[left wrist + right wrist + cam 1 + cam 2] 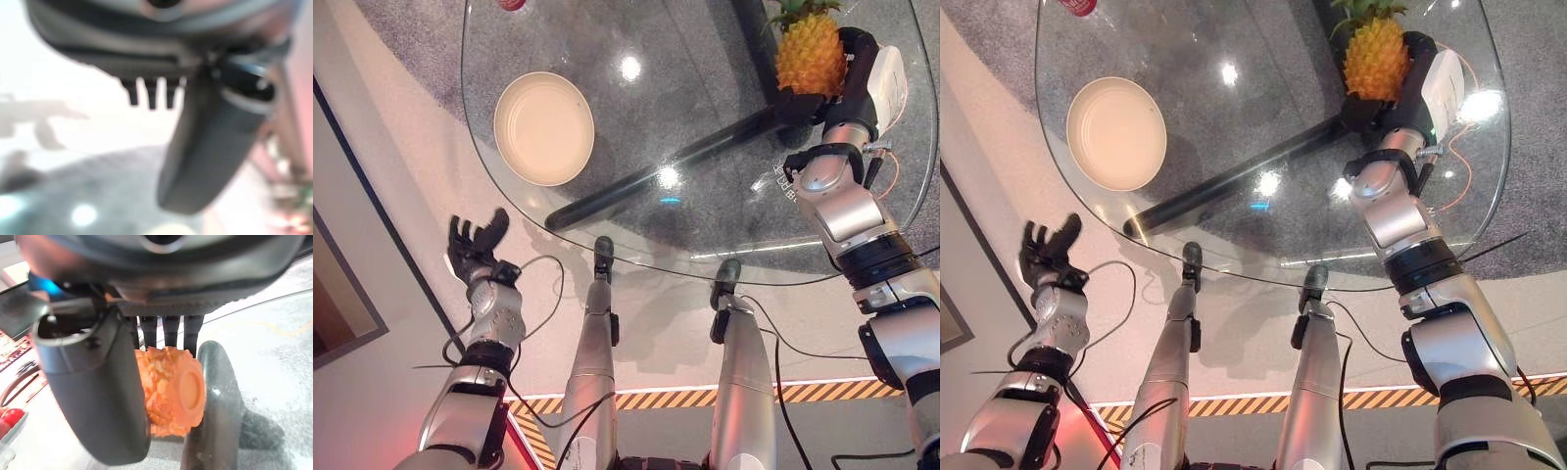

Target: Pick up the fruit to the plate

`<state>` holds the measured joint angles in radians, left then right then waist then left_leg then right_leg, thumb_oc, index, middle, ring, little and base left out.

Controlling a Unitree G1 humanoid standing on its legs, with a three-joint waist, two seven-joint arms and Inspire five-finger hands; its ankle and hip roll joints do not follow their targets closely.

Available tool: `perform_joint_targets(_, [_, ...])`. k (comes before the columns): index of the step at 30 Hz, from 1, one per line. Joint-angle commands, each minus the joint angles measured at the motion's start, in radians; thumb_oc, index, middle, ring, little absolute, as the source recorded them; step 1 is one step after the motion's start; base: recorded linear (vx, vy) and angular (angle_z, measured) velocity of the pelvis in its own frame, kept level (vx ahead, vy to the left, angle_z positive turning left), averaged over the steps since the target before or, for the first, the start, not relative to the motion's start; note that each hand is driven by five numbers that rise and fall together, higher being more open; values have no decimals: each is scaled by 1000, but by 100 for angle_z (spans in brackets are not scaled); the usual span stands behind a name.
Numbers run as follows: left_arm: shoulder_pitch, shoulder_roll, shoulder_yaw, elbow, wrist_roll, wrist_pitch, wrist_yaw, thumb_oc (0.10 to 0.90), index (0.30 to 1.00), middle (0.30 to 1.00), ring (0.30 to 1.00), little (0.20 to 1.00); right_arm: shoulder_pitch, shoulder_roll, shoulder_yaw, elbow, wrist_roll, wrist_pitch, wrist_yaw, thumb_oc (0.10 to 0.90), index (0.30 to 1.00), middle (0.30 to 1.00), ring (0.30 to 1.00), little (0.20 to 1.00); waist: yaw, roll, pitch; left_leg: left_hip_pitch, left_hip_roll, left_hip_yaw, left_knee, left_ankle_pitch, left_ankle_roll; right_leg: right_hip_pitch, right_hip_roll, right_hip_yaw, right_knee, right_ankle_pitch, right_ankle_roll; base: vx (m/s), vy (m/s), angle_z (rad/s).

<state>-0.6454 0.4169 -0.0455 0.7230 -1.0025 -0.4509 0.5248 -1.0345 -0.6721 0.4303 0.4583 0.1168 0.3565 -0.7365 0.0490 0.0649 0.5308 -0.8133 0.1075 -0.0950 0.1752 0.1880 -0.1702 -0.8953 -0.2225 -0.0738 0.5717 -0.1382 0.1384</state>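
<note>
Pineapple (168, 391) base shows in right hand (98, 396) wrist view.

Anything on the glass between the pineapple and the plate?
Nothing visible. The right robot hand grips the pineapple; the glass table toward the plate is bare. The dark bar lies under the glass.

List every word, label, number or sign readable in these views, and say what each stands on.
No text can be read.
Glass table: a pale printed mark near the right hand, too small to read.
Floor: orange-and-black hazard stripe, a marking with no words.
Pineapple, plate: no lettering.
</note>
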Motion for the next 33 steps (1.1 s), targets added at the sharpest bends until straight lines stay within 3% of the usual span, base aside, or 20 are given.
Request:
perform_joint_targets(1, [-62, 111, 67, -48, 108, -158, 65, 800, 900, 900, 900, 900, -3, -12, -27, -73, -113, -106, -51, 100, 300, 300, 300, 200, -6, -43, -11, -6, -82, 63, 113, -117, 82, 67, 73, -67, -226, 163, -32, 0, 0, 0])
perform_joint_targets(7, [-115, 115, 71, -143, 177, -208, 74, 800, 900, 900, 900, 900, 59, -4, -68, -115, -202, -176, -63, 100, 300, 300, 300, 200, -22, -47, -11, -13, -80, 65, 115, -126, 77, 58, 75, -58, -232, 165, -24, 0, 0, 0])
perform_joint_targets(15, [-117, 57, 75, -289, 221, -226, -28, 800, 900, 900, 900, 900, 109, 20, -100, -204, -327, -228, -19, 100, 300, 300, 300, 200, -30, -52, -11, -14, -78, 68, 103, -129, 76, 62, 80, -52, -250, 167, -16, -4, 0, 0])
perform_joint_targets(24, [-109, 18, 22, -426, 189, -161, -228, 800, 900, 900, 900, 900, 144, 40, -104, -296, -430, -277, 18, 100, 300, 300, 300, 200, -42, -58, -11, -3, -79, 74, 86, -128, 75, 73, 82, -49, -269, 176, -5, -4, -1, 0])
perform_joint_targets(33, [-112, 10, -36, -491, 134, -71, -346, 800, 900, 900, 900, 900, 148, 31, -98, -379, -459, -299, 73, 100, 300, 300, 300, 200, -53, -63, -11, 6, -76, 85, 76, -125, 76, 82, 83, -46, -282, 186, 4, 0, 0, 0])
